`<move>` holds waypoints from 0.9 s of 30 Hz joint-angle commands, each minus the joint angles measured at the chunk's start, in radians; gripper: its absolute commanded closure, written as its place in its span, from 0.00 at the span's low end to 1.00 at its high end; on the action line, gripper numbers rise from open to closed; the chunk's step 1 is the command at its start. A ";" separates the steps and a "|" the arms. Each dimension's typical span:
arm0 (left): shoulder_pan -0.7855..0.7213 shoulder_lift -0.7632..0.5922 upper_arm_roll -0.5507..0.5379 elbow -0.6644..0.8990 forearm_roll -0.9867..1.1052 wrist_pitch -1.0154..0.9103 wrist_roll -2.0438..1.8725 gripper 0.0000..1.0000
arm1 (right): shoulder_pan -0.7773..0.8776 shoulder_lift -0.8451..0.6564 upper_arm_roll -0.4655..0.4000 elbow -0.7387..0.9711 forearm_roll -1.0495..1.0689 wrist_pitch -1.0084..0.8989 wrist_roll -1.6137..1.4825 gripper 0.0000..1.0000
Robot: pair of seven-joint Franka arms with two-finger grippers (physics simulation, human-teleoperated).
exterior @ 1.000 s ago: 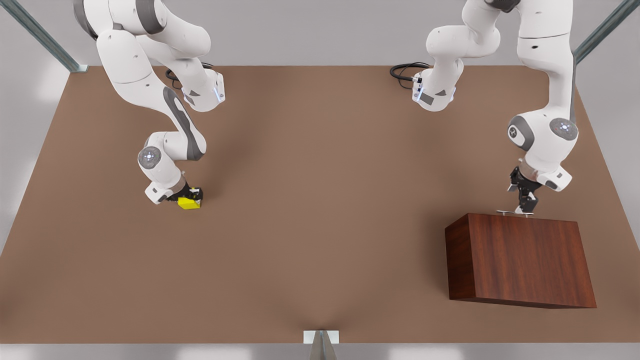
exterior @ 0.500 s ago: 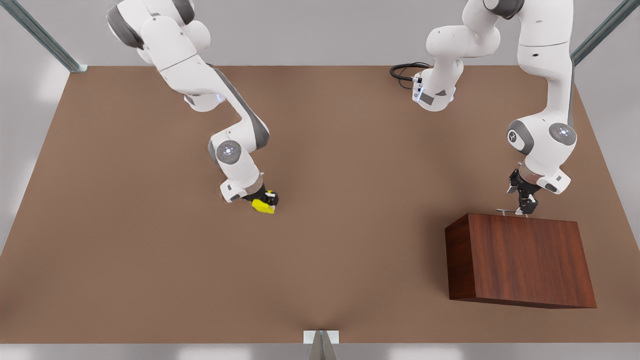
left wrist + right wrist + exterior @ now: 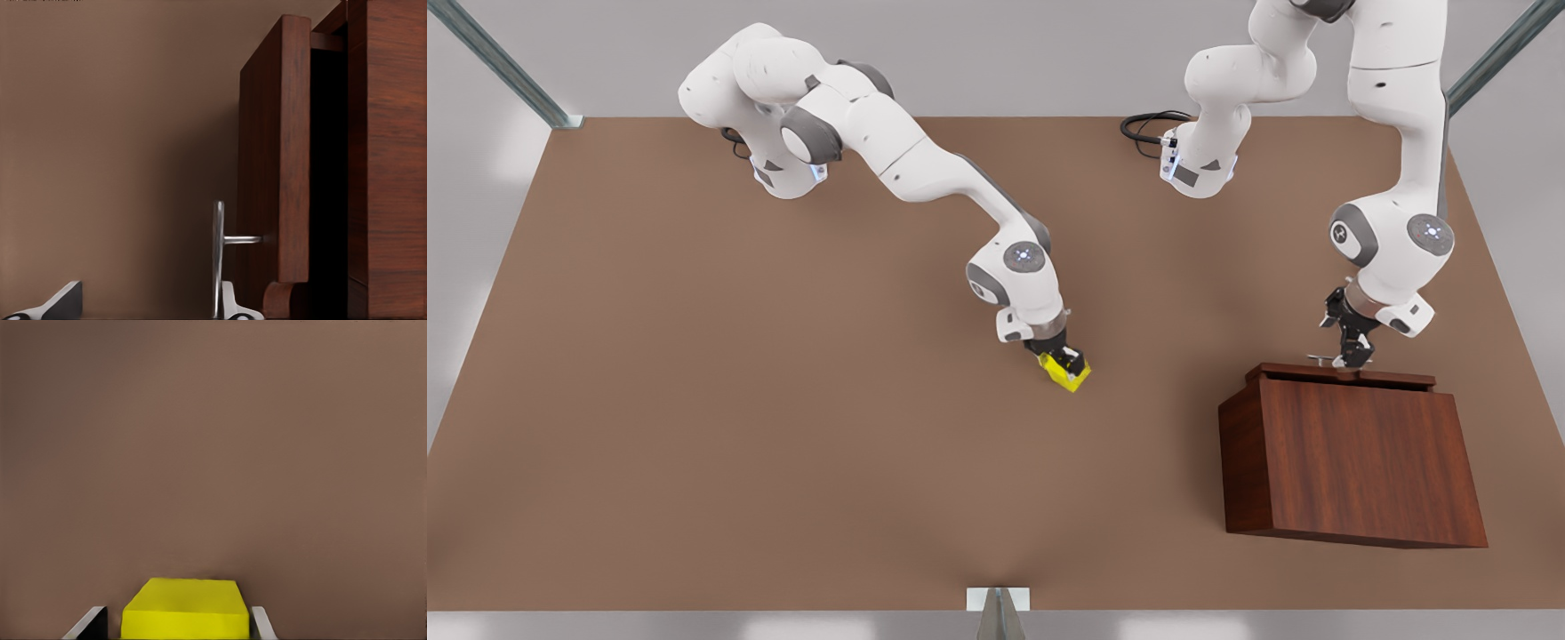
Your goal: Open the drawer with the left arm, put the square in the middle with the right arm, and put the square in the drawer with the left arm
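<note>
Two arms, one yellow cube, one cabinet.
Right gripper (image 3: 1069, 366) pinches the square (image 3: 1068, 372) at the tabletop's (image 3: 783, 444) centre; left gripper (image 3: 1348, 356), at three o'clock, has its fingers (image 3: 230, 303) spread around the handle (image 3: 218, 257), whose wrist view reveals the drawer (image 3: 277, 167) gapped from the cabinet (image 3: 1352, 462).

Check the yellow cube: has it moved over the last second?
Yes. The yellow cube, shut in the right claw, has travelled toward the front view's right, from near the table's left side to the middle, closer to the cabinet.

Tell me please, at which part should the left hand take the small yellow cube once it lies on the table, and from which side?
Probably from above, the fingers on two opposite flat side faces of the small yellow cube. The right hand holds it like this now. The left hand is at the thin silver bar handle.
</note>
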State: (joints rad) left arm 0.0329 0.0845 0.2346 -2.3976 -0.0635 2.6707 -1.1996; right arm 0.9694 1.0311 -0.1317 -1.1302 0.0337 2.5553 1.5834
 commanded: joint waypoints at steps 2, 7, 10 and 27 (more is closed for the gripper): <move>0.001 -0.012 0.008 -0.006 0.001 -0.011 0.005 0.00 | -0.001 -0.006 -0.002 -0.011 0.000 0.000 -0.003 0.00; 0.001 -0.040 0.014 -0.026 0.001 -0.040 0.005 0.00 | -0.161 -0.563 -0.025 -0.453 -0.017 -0.131 -0.416 0.00; 0.001 -0.046 0.014 -0.034 0.002 -0.040 0.005 0.00 | -0.575 -0.856 0.082 -0.551 -0.015 -0.628 -1.115 0.00; -0.001 -0.109 0.049 -0.087 0.007 -0.106 0.023 0.00 | -0.827 -0.913 0.012 -0.292 0.006 -0.969 -1.648 0.00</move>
State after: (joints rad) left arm 0.0464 -0.0258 0.2841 -2.4865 -0.0587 2.5634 -1.1766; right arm 0.1396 0.1195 -0.1197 -1.4217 0.0398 1.5874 -0.0648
